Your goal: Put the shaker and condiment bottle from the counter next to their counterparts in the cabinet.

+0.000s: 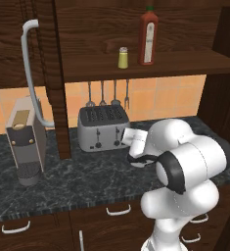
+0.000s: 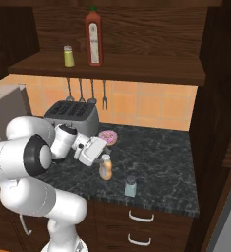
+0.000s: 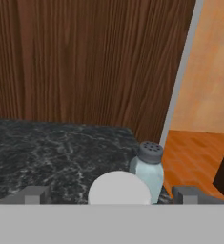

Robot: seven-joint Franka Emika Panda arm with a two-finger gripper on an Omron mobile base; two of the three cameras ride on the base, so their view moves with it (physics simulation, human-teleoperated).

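The condiment bottle [image 2: 105,168], orange-amber with a pale cap, stands near the counter's front edge. The pale blue-grey shaker [image 2: 130,187] stands just to its right, closer to the edge. My gripper [image 2: 98,153] hovers open just above and left of the bottle's cap, holding nothing. In the hand view the bottle's cap [image 3: 118,188] sits between my spread fingertips [image 3: 35,194], with the shaker [image 3: 148,168] just behind it. The counterparts stand on the cabinet shelf [image 2: 136,70]: a yellow-green shaker [image 2: 68,56] and a tall red bottle [image 2: 93,37].
A silver toaster [image 2: 72,116] stands at the back of the counter under hanging utensils [image 2: 80,91]. A pink donut [image 2: 107,137] lies behind the bottle. A coffee machine [image 1: 26,141] stands at the left, below the open cabinet door's grey handle [image 1: 31,73].
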